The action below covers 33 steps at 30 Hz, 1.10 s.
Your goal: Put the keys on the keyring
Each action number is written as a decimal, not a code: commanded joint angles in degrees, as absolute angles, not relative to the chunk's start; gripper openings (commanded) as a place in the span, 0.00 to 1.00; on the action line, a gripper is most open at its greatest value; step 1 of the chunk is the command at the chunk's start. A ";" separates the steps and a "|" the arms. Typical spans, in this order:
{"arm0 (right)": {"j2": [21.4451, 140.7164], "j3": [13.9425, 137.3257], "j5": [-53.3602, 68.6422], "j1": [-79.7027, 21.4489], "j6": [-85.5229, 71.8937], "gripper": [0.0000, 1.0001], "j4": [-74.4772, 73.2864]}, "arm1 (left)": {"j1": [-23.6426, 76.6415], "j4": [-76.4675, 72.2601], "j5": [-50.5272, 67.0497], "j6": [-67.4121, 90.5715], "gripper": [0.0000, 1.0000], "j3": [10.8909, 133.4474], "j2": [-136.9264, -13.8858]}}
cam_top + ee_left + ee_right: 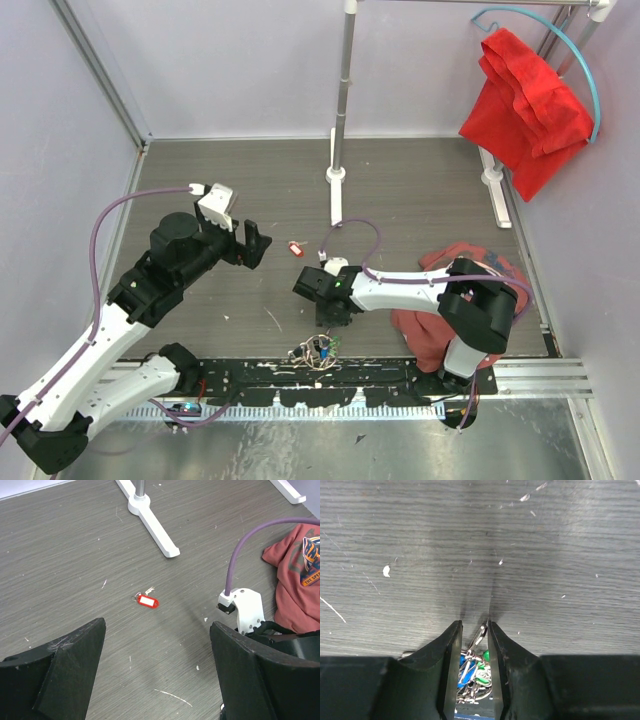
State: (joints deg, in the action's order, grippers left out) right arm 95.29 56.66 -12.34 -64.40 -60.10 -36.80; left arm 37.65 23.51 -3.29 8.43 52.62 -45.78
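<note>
A dark wood-grain table (200,190) seen from above, with two arms reaching in from the near edge. A small bunch of keys (315,350), with blue and green heads among silver metal, lies near the centre of that edge. The right fingers (451,675) point down over it, drawn almost together. The bunch sits in the narrow gap, and a thin silver sliver (480,634) stands up between the tips. You cannot tell whether they pinch it or only flank it, nor whether it is the keyring or a key blade.

One red-tagged key (146,600) lies flat and alone, farther back and slightly left of the bunch. The left fingers (65,675) hang near it on its left, spread wide and holding nothing.

What could go wrong:
- **Wrong grip:** if your right fingers close on a blade rather than the ring, a lift would likely carry the whole tangle or drop it. The ring's opening would then not be offered to the other arm.
- **Slipping wire:** thin wire may slide out from between blunt pads.
- **Flat key:** your left fingers may skid the red-tagged key along the table. They may also catch only the tag and leave the blade swinging.
- **Shirt:** a reddish shirt (410,325) lies beneath the right arm at the right, and a wide swing could drag it toward the keys.
</note>
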 commanded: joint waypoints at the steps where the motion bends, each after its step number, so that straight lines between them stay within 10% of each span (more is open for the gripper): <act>1: 95.39 56.64 -10.64 -64.70 -60.83 0.33 -35.54 | 37.43 23.11 -2.59 8.75 0.92 53.11 -45.16; 15: 93.65 57.73 -14.84 -64.69 -58.67 0.01 -35.35 | 37.44 23.29 -2.86 8.57 0.92 53.26 -44.92; 33: 60.97 60.15 -22.89 -64.47 -28.09 0.01 -7.46 | 37.53 13.91 0.59 10.53 0.94 56.26 -40.90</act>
State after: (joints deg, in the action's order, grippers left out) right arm 64.84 56.77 -21.02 -64.38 -36.60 -17.96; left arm 37.65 21.12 -1.56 10.61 53.60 -42.94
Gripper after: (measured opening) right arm 0.036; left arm 0.931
